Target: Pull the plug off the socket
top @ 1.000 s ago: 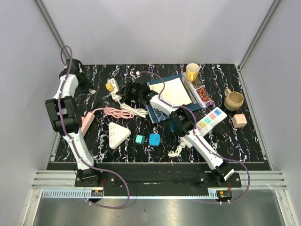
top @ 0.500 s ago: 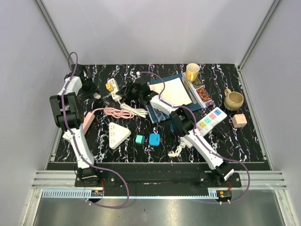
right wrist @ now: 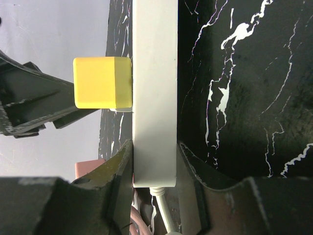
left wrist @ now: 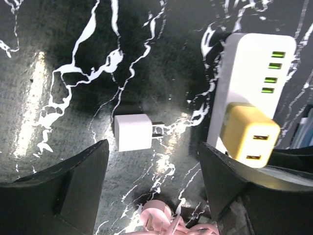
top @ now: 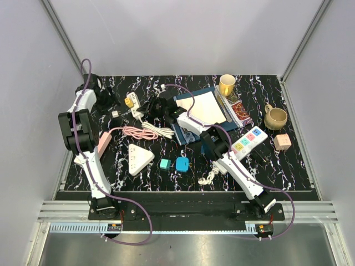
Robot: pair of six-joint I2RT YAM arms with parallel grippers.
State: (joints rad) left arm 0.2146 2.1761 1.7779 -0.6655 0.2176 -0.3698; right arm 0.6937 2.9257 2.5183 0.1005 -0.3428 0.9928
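Black, white-veined bench [top: 288, 166] inside a grey-walled enclosure, shown from above and from both wrists. At the far left, the left tool [top: 109, 103] is held over the bench with its jaws apart and nothing gripped. In the left wrist view, a small white plug [left wrist: 132, 139] is seen between the fingers [left wrist: 73, 181]. It lies free on the bench, its prongs turned right toward a white power strip [left wrist: 249, 73] but apart from it. A yellow adapter [left wrist: 249, 137] is seated in the strip, just beside four green-marked slots. The strip is clamped at its cable end between the jaws of the right tool [right wrist: 155, 156]. A coiled pink cable [top: 141, 132] is laid on the near side of the strip. A yellow mug [top: 227, 85] and a tan cup [top: 275, 117] are set at the far right.
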